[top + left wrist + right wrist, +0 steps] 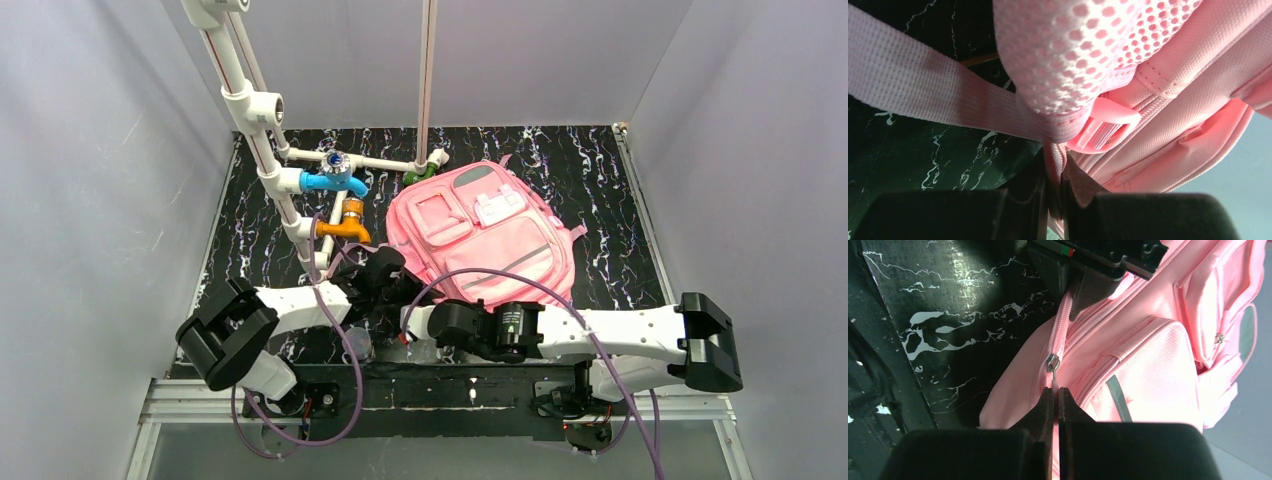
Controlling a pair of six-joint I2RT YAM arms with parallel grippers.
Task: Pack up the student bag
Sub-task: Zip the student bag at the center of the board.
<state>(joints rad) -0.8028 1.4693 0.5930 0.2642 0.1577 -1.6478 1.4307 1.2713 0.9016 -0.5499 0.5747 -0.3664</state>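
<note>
Left wrist view: the left hand [1054, 176] is seen closed, its two fingers pressed together on a narrow fold of pink fabric belonging to the student bag [1168, 120]; which seam that fold belongs to cannot be told. Just above the fingers a pink plastic buckle [1104, 126] is seen; a flat webbing strap [923, 85] is run off to the left over the black marbled counter [923, 160], and a padded mesh shoulder strap [1068, 45] is bulged over both.

From the right wrist, the right hand [1055, 394] is shown clamped on the thin pink zip pull [1053, 382], which is hung from a small metal slider [1052, 362]; the zip line is carried straight from there up to the left hand, by which the bag's edge is pinched at the top of the picture. Beside the zip a front pocket [1153, 370] with a grey stripe [1118, 397] is seen.

From above, both hands are found close together at the bag's near edge; the bag is laid front up on the counter, right of centre, its top turned to the far side. A purple cable [500, 280] is looped over its near part. A white pipe frame [262, 150] is stood to the left; its green fitting [420, 173] is just beside the bag's far left corner, its orange fitting [346, 226] near the left side, its blue fitting [333, 183] further off.
</note>
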